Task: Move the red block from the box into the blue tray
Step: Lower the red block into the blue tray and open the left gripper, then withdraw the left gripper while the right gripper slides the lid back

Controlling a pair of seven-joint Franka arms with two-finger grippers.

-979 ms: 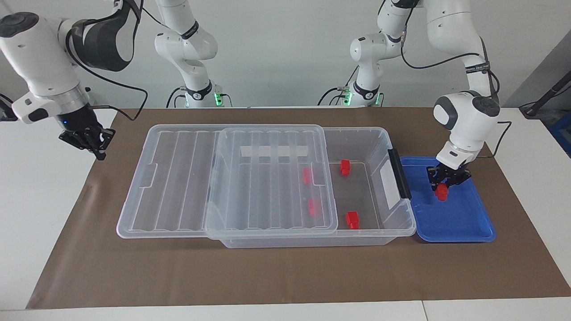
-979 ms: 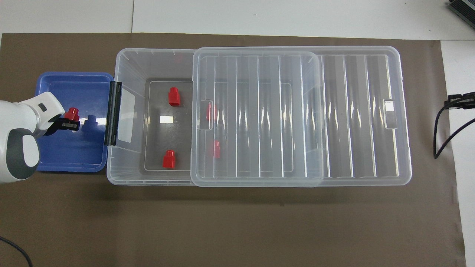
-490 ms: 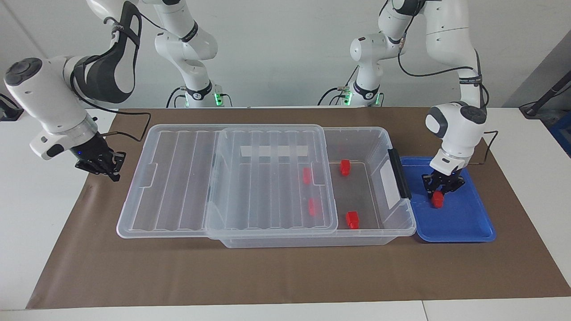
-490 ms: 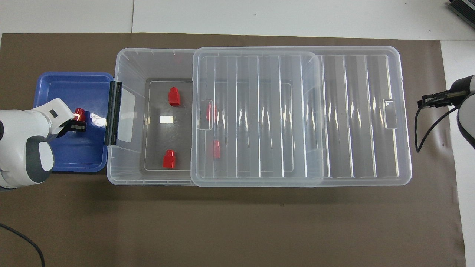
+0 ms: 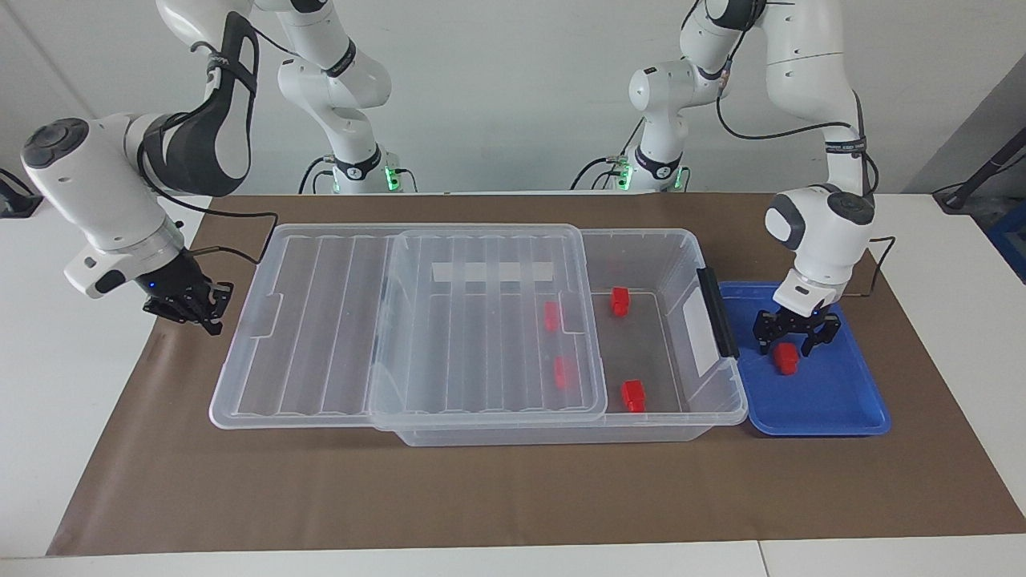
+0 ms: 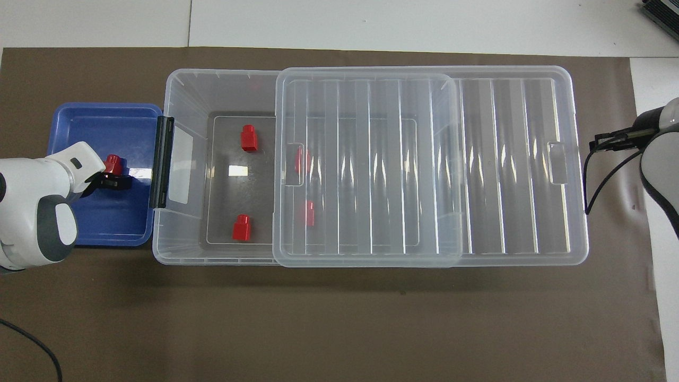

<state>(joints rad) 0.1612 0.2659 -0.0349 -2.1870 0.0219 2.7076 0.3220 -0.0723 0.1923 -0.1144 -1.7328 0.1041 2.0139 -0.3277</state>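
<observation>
The blue tray (image 5: 838, 398) lies against the box's black-handled end, toward the left arm's end of the table. One red block (image 5: 786, 360) rests in it, also seen from overhead (image 6: 112, 163). My left gripper (image 5: 795, 340) hangs just above that block, open, with a finger on either side. The clear box (image 5: 641, 238) holds two uncovered red blocks (image 5: 620, 300) (image 5: 633, 395) and two more under its lid (image 5: 551, 316) (image 5: 560, 371). My right gripper (image 5: 195, 308) hangs well above the table beside the lid's end toward the right arm.
The ribbed clear lid (image 5: 321, 320) is slid part way off the box toward the right arm's end, and overhangs the brown mat (image 5: 513, 497). The black clip handle (image 5: 717, 312) stands between the box and the tray.
The left gripper lowered the red block into the tray and opened, letting it go. The right gripper came down and in toward the lid's end.
</observation>
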